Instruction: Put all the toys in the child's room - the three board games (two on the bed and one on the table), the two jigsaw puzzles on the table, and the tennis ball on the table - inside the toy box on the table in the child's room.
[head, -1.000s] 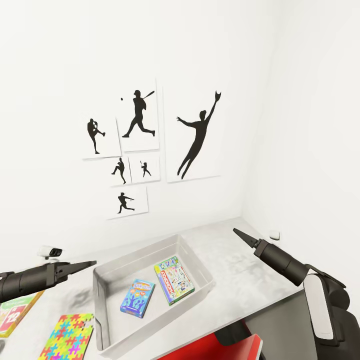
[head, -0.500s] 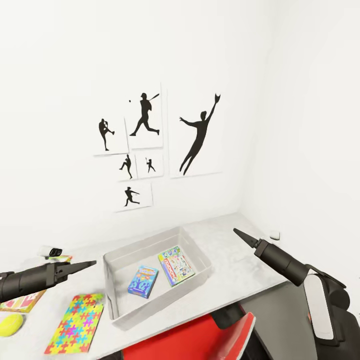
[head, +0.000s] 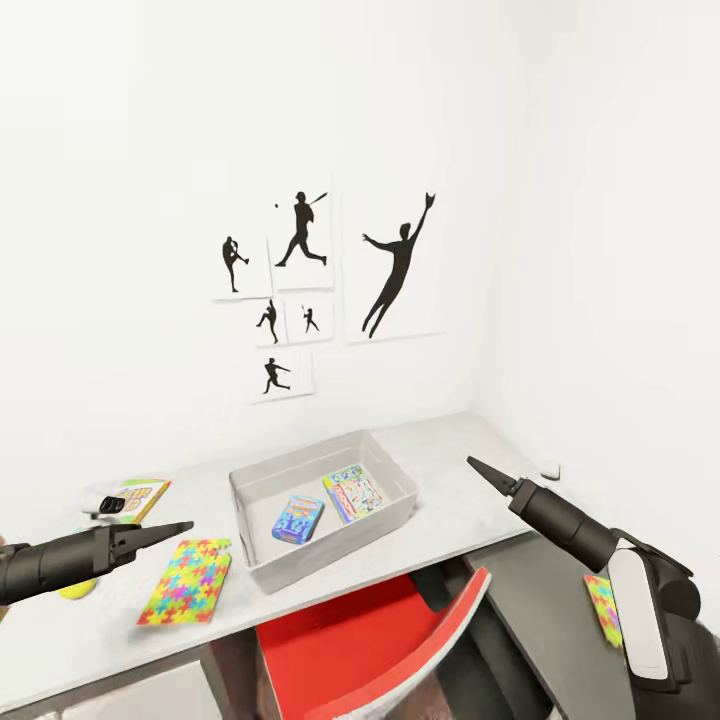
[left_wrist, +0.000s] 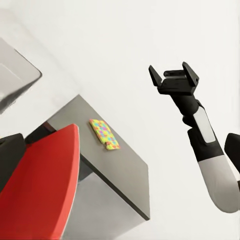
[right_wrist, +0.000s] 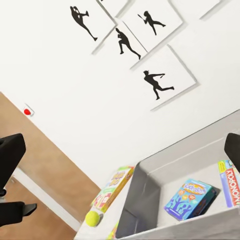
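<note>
- The toy box (head: 262, 492) sits on the bench (head: 450, 505) between the two arms, below the sports pictures (head: 300, 290) on the wall.
- Inside it lie the small blue game (head: 298, 519) and, just beside it, the green-edged game (head: 354, 493), both flat on the bottom.
- The left claw (head: 180, 527) hangs above the bench to the left of the toy box, empty; its tips look drawn together into one point, but I cannot tell for sure.
- Just beside that claw lies one puzzle (head: 187, 579), flat on the bench and outside the toy box.
- The tennis ball (head: 76, 588) lies further left, partly hidden by the left arm; the third game (head: 140, 497) lies behind it, near a small white device (head: 104, 505).
- The right claw (left_wrist: 175, 76) is spread wide and holds nothing, raised to the right of the toy box.
- A second puzzle (head: 604, 610) lies on the bench's side wing, below the right arm.
- A red chair (head: 365, 640) stands in front of the bench.
</note>
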